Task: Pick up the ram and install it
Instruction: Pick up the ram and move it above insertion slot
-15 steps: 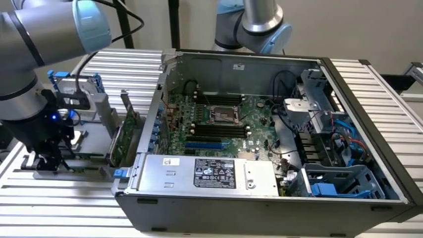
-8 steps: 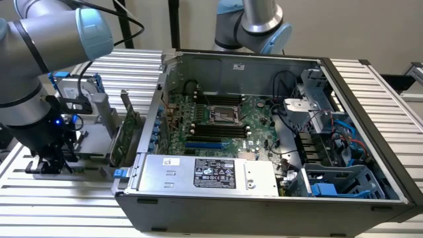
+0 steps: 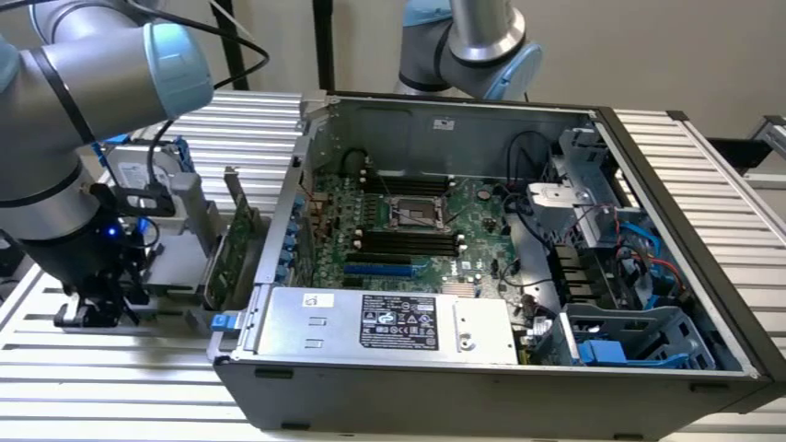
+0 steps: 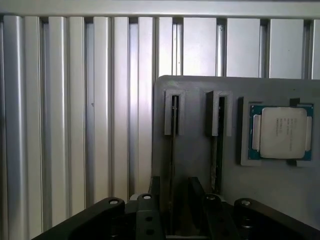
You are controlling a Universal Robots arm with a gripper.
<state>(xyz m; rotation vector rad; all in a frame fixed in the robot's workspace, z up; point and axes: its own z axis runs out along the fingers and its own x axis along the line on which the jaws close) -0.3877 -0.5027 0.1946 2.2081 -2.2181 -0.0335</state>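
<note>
Picking stage: the pick-up is in hand, by my reading; nothing is lifted yet and nothing of the install is done.
Arm: in the exterior view the arm point(image 3: 74, 138) stands over the slatted table point(image 4: 75, 125) at that view's left, outside the open computer case point(image 3: 491, 378), with the gripper point(image 3: 92, 308) low at a grey fixture.
Claw: spread. In the wrist view the gripper point(image 4: 174, 189) straddles a thin upright strip, one dark finger on each side of it; the fingers point(image 4: 196, 190) look apart from the strip rather than pressed on it.
Ram: the strip between the fingers is the ram point(image 4: 173, 150), seen edge-on and standing in the nearer slot of the grey holder point(image 4: 195, 85). Edge-on it shows no chips, so I take it for the ram from its shape and seat only.
Neighbours: a second stick point(image 4: 218, 150) stands in the next slot just beside it, and a processor chip point(image 4: 282, 132) lies flat in a recess on the far side of that.
Destination: the black memory slots point(image 3: 399, 241) on the motherboard point(image 3: 406, 221) inside the case look empty, well apart from the gripper.
What the grasp calls for: a squeeze centred on the thin edge, square to the board so it does not twist in its slot, and clear of the second stick; then a straight pull along the holder's slot rather than a sideways one.
</note>
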